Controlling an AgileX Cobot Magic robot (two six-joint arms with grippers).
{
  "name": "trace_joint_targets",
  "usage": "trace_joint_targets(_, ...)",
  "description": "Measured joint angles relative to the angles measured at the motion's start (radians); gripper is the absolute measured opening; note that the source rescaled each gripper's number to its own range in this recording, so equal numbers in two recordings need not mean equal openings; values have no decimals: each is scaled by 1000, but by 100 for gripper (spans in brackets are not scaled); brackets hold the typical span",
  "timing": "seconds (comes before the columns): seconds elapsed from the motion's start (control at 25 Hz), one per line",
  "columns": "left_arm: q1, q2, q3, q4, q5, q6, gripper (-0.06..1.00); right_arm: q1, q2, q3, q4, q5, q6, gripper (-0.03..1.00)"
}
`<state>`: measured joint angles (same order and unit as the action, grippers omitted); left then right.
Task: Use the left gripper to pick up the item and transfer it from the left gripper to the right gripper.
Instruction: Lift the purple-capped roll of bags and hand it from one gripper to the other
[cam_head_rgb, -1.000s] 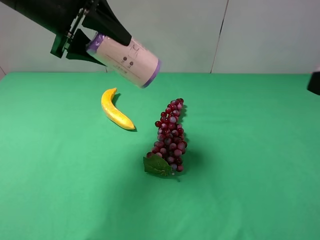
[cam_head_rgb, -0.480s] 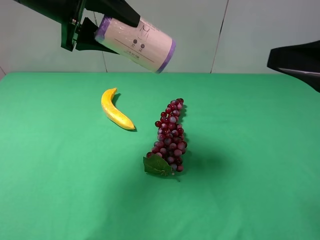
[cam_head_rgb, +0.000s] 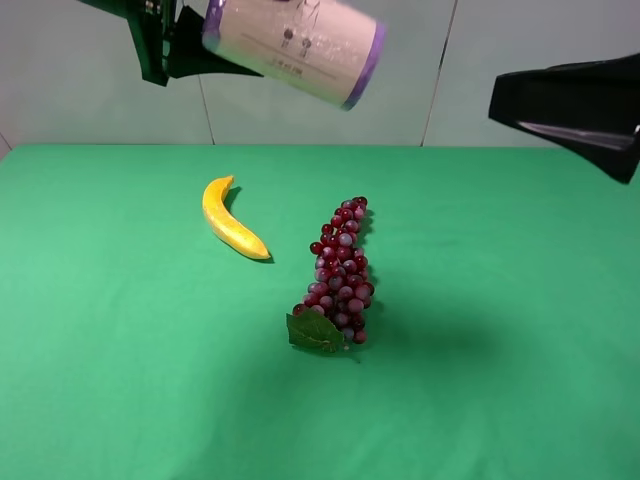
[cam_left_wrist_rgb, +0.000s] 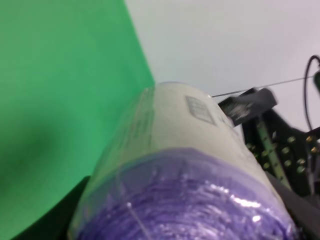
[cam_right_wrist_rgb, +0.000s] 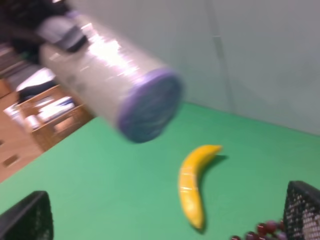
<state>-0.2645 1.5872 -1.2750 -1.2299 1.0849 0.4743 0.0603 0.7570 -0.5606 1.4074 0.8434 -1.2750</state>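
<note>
Now the left pincer, gripping the roll, is lifting it higher while the open right pincer is approaching for handover.

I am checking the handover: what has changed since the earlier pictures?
The left gripper, shut on the roll, carried it higher and rightward in the high view. The right gripper came in from the right edge toward the roll, open, not touching it. The banana and grapes did not move.
</note>
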Motion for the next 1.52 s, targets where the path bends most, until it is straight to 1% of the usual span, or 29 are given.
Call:
trace_joint_targets(0.08,-23,0,0,-16,0,3,0,39,6,0,5,-16,-8,100)
trace_joint_targets(0.2,-78,0,0,-16,2,7,0,71,22,0,18,-46,-34,100)
trace_joint_targets(0.44,-157,0,0,-17,2,8,0,81,38,0,41,-65,-65,100)
trace_joint_targets(0.64,-195,0,0,-17,-3,8,0,81,38,0,48,-72,-75,100)
trace_joint_targets(0.76,-212,0,0,-33,-17,18,0,81,38,0,51,-54,-78,100)
trace_joint_targets(0.92,-237,0,0,-96,-18,70,0,81,38,0,58,-6,-99,100)
trace_joint_targets(1.04,-247,0,0,-135,-18,90,0,81,38,0,85,21,-117,100)
trace_joint_targets(1.28,-275,0,0,-140,-27,96,0,81,38,0,174,71,-162,100)
trace_joint_targets(1.52,-290,0,0,-156,-46,103,0,81,38,0,190,103,-170,100)
